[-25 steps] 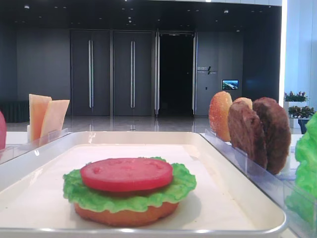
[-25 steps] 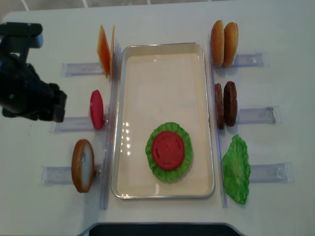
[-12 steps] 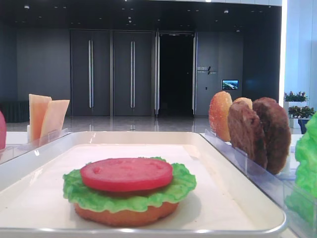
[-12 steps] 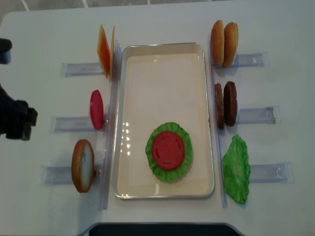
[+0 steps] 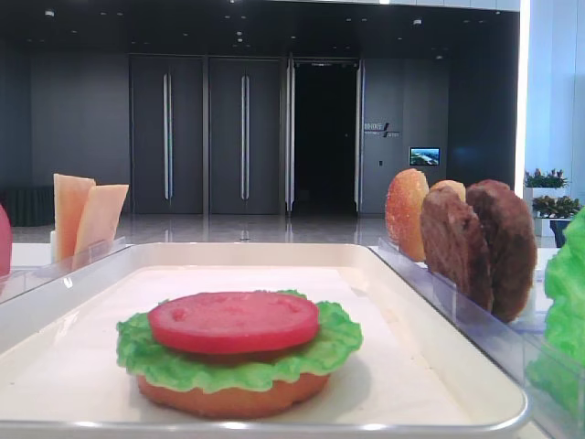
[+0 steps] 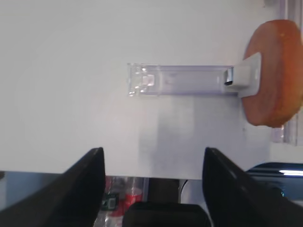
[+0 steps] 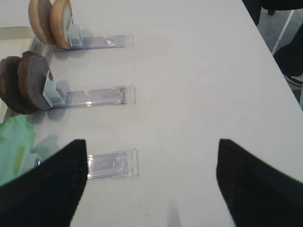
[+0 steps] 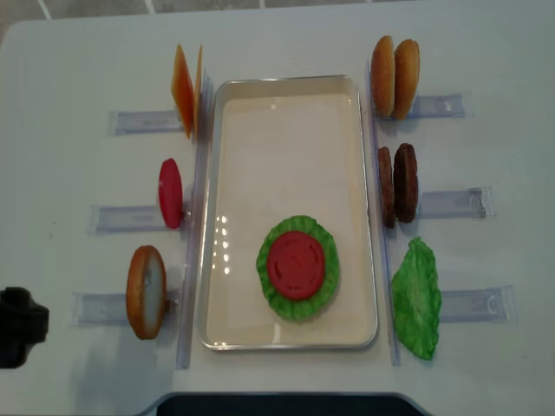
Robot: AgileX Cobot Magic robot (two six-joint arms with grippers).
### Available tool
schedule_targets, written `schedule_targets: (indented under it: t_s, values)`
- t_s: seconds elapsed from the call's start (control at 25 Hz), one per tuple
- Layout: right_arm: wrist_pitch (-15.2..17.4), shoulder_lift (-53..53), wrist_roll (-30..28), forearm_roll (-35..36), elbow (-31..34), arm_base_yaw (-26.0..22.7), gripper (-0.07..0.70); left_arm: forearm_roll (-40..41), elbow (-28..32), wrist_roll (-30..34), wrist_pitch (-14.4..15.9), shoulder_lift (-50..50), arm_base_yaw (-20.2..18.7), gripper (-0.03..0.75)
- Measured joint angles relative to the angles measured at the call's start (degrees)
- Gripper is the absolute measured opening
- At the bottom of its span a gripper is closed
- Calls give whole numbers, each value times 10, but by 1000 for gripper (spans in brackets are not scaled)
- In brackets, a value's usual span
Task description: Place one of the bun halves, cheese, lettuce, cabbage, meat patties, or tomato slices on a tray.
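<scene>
The white tray (image 8: 286, 85) holds a stack: a flat bun base (image 5: 233, 399), a lettuce leaf (image 8: 270, 293) and a tomato slice (image 8: 296, 264) on top. My left gripper (image 6: 154, 189) is open and empty over the table's front edge, left of a bun half (image 6: 274, 75) standing in its rack. Only a black part of the left arm (image 8: 17, 328) shows at the lower left in the top view. My right gripper (image 7: 151, 184) is open and empty over bare table, right of the patties (image 7: 26, 82) and the lettuce (image 7: 14, 144).
Clear racks flank the tray. On the left stand cheese slices (image 8: 184, 89), a tomato slice (image 8: 170, 192) and a bun half (image 8: 146, 291). On the right are bun halves (image 8: 395, 76), meat patties (image 8: 397, 184) and a lettuce leaf (image 8: 416, 297).
The left arm has drawn back from beside the tomato rack toward the table's front left corner. The food and the tray have not moved.
</scene>
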Motion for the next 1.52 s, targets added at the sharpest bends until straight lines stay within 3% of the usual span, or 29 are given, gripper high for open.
schedule_targets:
  t_s: [0.24,0.56,0.88,1.04,1.52]
  values:
    - [0,0,0,0,0,0,559,-15,57,17,-34,-131,0,473]
    - [0,0,0,-2,0,0,559,-70,59,108,-35,-261,0,373]
    - [0,0,0,-2,0,0,559,-57,60,89,-35,-362,0,361]
    - [0,0,0,-2,0,0,559,-26,60,50,-34,-368,0,361]
    - [0,0,0,-2,0,0,559,-22,60,43,-34,-368,18,361]
